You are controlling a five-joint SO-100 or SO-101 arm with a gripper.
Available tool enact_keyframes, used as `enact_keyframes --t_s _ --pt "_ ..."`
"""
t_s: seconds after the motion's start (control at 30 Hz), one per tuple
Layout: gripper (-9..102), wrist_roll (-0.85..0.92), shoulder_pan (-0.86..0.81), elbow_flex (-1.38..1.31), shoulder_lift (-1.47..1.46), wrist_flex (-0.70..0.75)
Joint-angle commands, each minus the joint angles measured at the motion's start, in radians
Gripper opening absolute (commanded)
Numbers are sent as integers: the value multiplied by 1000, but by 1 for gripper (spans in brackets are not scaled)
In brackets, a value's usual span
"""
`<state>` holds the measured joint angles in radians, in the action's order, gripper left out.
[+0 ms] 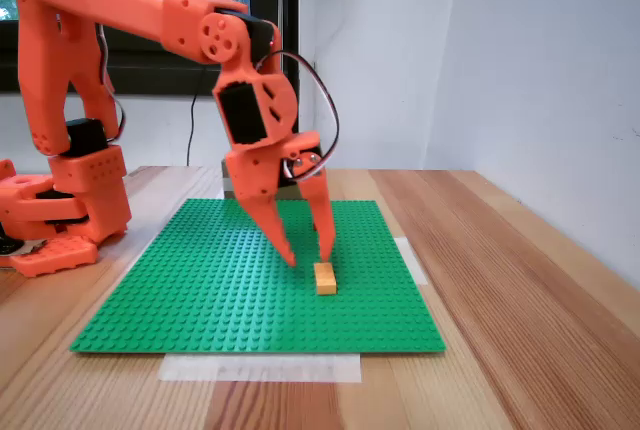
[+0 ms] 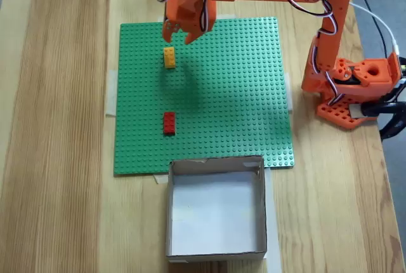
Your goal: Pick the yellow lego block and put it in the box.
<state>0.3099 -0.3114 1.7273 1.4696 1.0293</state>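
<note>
Yellow block (image 2: 169, 57) flat on green baseplate (image 2: 241, 95), long axis running toward the box (image 2: 216, 251) in a fixed view. Hand (image 1: 308, 256) spread apart, poised just above the block, not touching.

Green studded baseplate (image 2: 241, 95) taped on wooden table (image 2: 57, 127); small red brick (image 2: 169, 122) on baseplate.

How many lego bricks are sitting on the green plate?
2. The yellow lego block lies just below the open gripper; the red brick sits nearer the box. None look hidden.
</note>
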Motion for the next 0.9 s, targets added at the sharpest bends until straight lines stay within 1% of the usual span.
enact_keyframes --t_s 0.0,0.3,0.53,0.87 --pt "14 -8 -14 -49 -3 -6" --pt "15 -9 -12 -69 -12 0" --pt "13 35 8 -54 -3 21" --pt "16 89 25 -49 -8 38"
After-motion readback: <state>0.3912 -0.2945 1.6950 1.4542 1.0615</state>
